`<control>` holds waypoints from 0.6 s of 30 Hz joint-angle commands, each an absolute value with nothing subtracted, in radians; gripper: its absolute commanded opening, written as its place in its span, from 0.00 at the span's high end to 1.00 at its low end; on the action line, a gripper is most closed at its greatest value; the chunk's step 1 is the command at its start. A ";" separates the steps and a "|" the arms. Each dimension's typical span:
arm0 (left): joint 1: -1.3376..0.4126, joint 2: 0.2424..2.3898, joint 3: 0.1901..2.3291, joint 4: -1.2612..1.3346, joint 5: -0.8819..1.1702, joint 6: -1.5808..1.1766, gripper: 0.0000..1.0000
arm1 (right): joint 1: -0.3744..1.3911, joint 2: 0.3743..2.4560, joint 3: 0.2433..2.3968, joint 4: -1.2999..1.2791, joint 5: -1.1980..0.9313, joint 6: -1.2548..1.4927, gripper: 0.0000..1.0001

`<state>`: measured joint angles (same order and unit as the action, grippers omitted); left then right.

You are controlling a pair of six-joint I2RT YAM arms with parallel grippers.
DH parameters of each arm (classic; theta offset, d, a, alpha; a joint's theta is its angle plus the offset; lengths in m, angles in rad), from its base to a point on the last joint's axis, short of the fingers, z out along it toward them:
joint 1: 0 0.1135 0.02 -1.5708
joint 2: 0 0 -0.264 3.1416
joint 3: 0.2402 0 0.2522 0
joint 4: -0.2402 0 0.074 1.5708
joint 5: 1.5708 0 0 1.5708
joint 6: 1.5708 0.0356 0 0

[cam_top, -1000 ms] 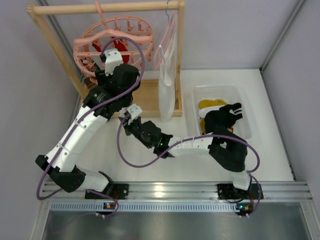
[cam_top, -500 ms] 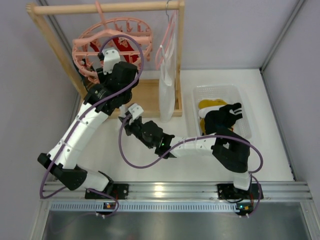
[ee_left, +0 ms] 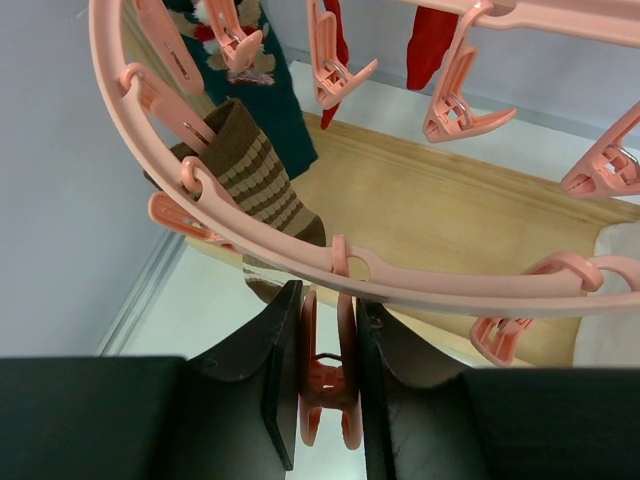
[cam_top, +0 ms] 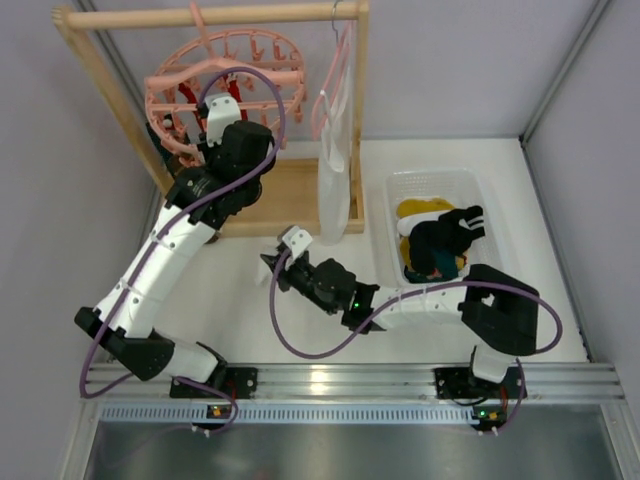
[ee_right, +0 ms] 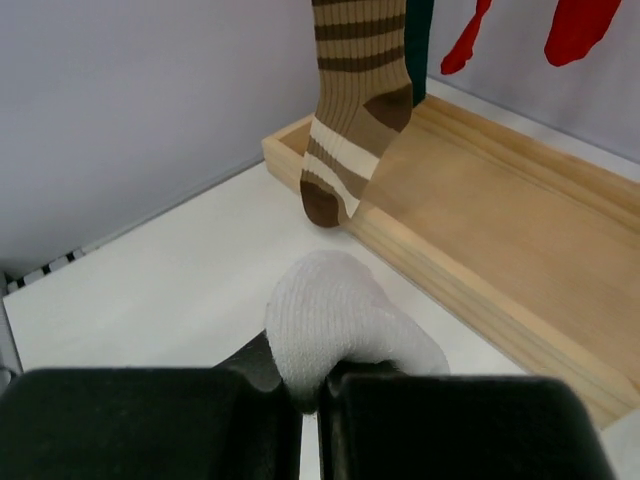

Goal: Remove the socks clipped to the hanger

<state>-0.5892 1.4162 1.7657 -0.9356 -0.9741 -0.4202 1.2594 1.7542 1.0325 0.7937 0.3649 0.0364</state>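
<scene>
The salmon-pink ring hanger (cam_top: pixel 225 75) hangs from the wooden rail, and its rim (ee_left: pixel 300 260) crosses the left wrist view. My left gripper (ee_left: pixel 328 335) is up under that rim, jaws shut on one pink clip peg (ee_left: pixel 328 385), which is squeezed between them. A brown striped sock (ee_left: pixel 255 175), a dark teal sock (ee_left: pixel 280 110) and red socks (ee_left: pixel 430 40) hang from other pegs. My right gripper (ee_right: pixel 310 385) is low over the table, shut on a white knitted sock (ee_right: pixel 335 315), in front of the hanging brown striped sock (ee_right: pixel 355 110).
The wooden frame's base board (ee_right: pixel 500 230) lies behind my right gripper. A slim pink hanger with white cloth (cam_top: pixel 335 150) hangs at the rail's right end. A clear bin (cam_top: pixel 400 190) at the right holds yellow and black socks (cam_top: pixel 440 240).
The left jaws have closed onto the clip peg. The right arm has drawn back from the frame, toward the near right, with the white sock. The ring hanger has shifted slightly.
</scene>
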 commanded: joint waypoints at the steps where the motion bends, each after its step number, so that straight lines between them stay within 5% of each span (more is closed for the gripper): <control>1: -0.581 1.387 1.799 -0.888 -0.919 -0.420 0.78 | 1.284 1.593 0.936 0.861 0.362 0.049 1.00; 4: -0.583 1.358 1.796 -0.890 -0.853 -0.420 0.66 | 1.284 1.452 0.852 0.721 0.413 0.060 1.00; 8: -0.583 1.298 1.783 -0.890 -0.747 -0.419 0.27 | 1.266 1.286 0.813 0.448 0.495 0.095 1.00; 15: -0.583 1.148 1.678 -0.893 -0.634 -0.411 0.02 | 1.080 1.102 0.839 0.036 0.480 0.195 1.00; 18: -0.583 1.071 1.602 -0.893 -0.583 -0.385 0.02 | 0.910 1.062 0.877 -0.121 0.423 0.230 1.00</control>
